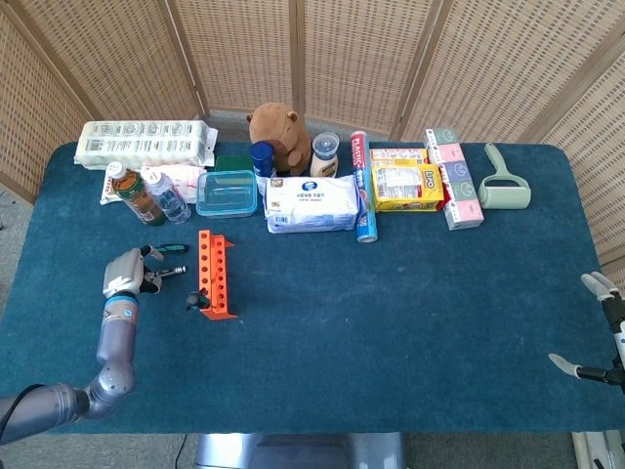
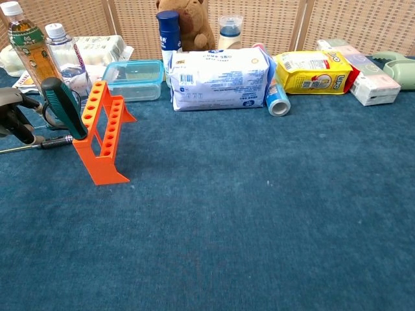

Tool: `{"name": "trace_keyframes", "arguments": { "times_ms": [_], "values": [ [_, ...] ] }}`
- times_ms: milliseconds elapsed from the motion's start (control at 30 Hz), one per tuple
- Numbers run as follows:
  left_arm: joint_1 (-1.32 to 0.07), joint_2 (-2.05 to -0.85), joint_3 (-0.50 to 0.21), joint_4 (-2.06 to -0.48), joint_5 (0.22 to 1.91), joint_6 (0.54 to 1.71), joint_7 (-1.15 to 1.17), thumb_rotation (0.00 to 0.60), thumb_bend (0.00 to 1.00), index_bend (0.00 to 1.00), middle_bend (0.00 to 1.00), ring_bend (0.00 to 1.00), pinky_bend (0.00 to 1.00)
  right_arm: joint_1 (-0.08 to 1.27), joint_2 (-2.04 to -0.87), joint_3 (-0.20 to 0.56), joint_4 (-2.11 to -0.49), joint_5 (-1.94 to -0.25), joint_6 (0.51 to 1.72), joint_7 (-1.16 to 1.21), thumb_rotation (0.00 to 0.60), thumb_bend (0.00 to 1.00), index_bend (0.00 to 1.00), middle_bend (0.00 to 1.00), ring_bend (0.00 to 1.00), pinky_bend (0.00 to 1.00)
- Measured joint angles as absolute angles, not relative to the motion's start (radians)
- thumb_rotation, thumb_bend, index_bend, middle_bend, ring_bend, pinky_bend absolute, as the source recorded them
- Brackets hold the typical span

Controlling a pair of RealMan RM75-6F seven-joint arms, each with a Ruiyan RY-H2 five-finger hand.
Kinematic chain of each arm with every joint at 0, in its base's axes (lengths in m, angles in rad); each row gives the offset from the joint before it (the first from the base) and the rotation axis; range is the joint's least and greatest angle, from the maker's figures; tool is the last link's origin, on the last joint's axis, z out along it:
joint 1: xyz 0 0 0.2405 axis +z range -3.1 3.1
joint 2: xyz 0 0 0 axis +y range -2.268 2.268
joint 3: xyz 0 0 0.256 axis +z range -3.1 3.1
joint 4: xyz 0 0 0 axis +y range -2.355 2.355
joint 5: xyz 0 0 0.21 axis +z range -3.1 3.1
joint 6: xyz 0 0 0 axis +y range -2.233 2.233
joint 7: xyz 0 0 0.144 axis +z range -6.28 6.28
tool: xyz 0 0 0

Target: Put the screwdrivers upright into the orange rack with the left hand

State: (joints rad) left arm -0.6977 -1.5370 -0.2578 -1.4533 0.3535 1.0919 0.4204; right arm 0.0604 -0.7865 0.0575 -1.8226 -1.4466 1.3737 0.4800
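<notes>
The orange rack (image 1: 213, 273) (image 2: 102, 133) stands left of the table's middle. A green-handled screwdriver (image 2: 63, 107) leans in its near end, seen as a dark shape (image 1: 195, 300) in the head view. Two more screwdrivers lie on the cloth left of the rack: a black-handled one (image 1: 170, 272) (image 2: 56, 140) and, behind it, a green-handled one (image 1: 168, 249). My left hand (image 1: 126, 273) (image 2: 14, 115) hovers over the black one's shaft, fingers apart, one fingertip (image 2: 29, 137) touching it. My right hand (image 1: 613, 332) hangs over the table's right edge, fingers spread, empty.
Two bottles (image 1: 146, 195) and a clear lidded box (image 1: 227, 192) stand just behind the screwdrivers and rack. A wipes pack (image 1: 312, 203), a plush toy (image 1: 278, 132), snack boxes and a lint roller (image 1: 505, 181) line the back. The screen closes off the far side.
</notes>
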Motion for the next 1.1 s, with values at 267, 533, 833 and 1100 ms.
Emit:
{"name": "trace_keyframes", "arguments": {
  "times_ms": [267, 533, 833, 1100],
  "values": [
    [-0.702, -1.566, -0.263, -1.425, 0.347, 1.086, 0.443, 0.6, 0.4, 0.37, 1.0, 1.0, 1.0, 0.059, -0.784, 0.058, -1.818, -1.447, 1.374, 0.493, 0.6, 0.0, 0.02, 0.02, 0.0, 0.0],
    [-0.711, -1.609, -0.267, -1.385, 0.346, 1.095, 0.47, 0.6, 0.41, 0.38, 1.0, 1.0, 1.0, 0.059, -0.783, 0.059, -1.813, -1.448, 1.374, 0.503, 0.6, 0.0, 0.02, 0.02, 0.0, 0.0],
    [-0.718, -1.641, -0.278, -1.364, 0.343, 1.104, 0.503, 0.6, 0.41, 0.4, 1.0, 1.0, 1.0, 0.057, -0.781, 0.06, -1.807, -1.448, 1.375, 0.515, 0.6, 0.0, 0.02, 0.02, 0.0, 0.0],
    [-0.716, -1.657, -0.286, -1.352, 0.342, 1.104, 0.523, 0.6, 0.44, 0.45, 1.0, 1.0, 1.0, 0.056, -0.78, 0.06, -1.803, -1.449, 1.377, 0.523, 0.6, 0.0, 0.02, 0.02, 0.0, 0.0]
  ]
}}
